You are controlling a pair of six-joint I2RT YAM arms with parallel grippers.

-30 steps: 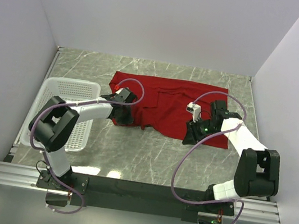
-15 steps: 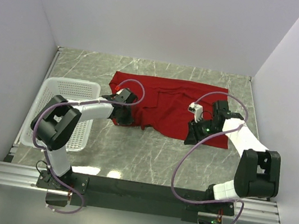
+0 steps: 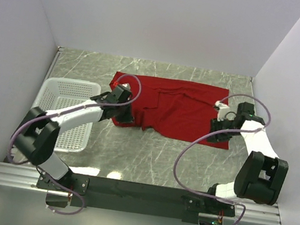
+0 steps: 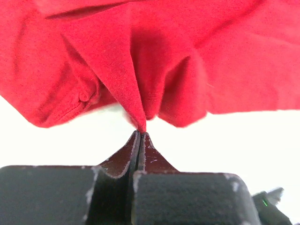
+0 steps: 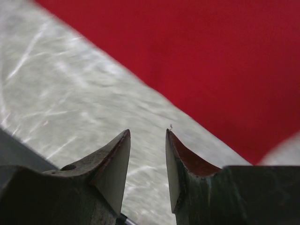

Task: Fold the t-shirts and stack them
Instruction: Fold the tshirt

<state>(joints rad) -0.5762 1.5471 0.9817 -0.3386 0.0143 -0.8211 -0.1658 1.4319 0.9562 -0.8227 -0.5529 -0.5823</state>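
right claw [image 5: 147, 133] backed off, left claw [image 4: 140, 133] bit down

the right one had swung out past the t-shirt [image 3: 179, 108], spread over bare table [image 3: 149, 152] (cloth just ahead of its tips). the left pinched the shirt's left near edge. the shirt lay lengthwise left-to-right, mid-table.

The table [image 3: 159, 160] has a grey surface with a marble pattern. A deep-red t-shirt [image 3: 179, 108] lies spread on its far middle part, wrinkled, with the near left corner bunched up. A white mesh basket [image 3: 66, 84] stands on the left side, near the t-shirt but apart from it.
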